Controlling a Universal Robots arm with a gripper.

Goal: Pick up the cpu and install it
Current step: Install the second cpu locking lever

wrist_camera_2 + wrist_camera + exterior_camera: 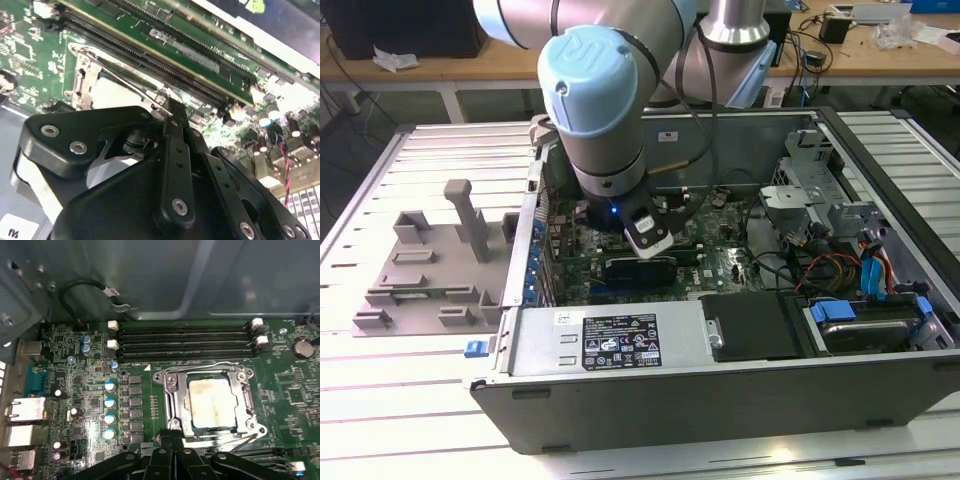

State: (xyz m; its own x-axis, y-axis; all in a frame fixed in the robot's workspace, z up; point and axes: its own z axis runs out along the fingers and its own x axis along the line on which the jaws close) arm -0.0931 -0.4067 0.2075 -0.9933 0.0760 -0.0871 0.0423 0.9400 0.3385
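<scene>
The black gripper (172, 450) sits closest to the lens in both wrist views, and its fingers (172, 442) look pressed together into one narrow tip with nothing between them as far as I can make out. That tip is right at the edge of the socket frame (170, 405), next to the thin wire lever (125, 80) that runs along the frame's side.

The cpu (212, 402) is already sitting in the socket: shiny silver square top, a bit smeared, with the metal frame closed around it. In the second wrist view you can catch a pale patch of the cpu (112, 92) just past the gripper's knuckles.

Using the socket as the landmark: the four long black memory slots (185, 342) run right beside it, between it and the grey case wall (150, 280). A column of blue-topped capacitors (109, 410) stands on another side of it, and the silver rear ports (25, 412) are farther out past those.

In the exterior view the arm (595, 100) reaches down into the open computer case (720, 390), which lies on its side on the slatted desk (380, 400). A grey plastic fixture (430, 270) sits on the desk just outside the case, to the exterior view's left.
</scene>
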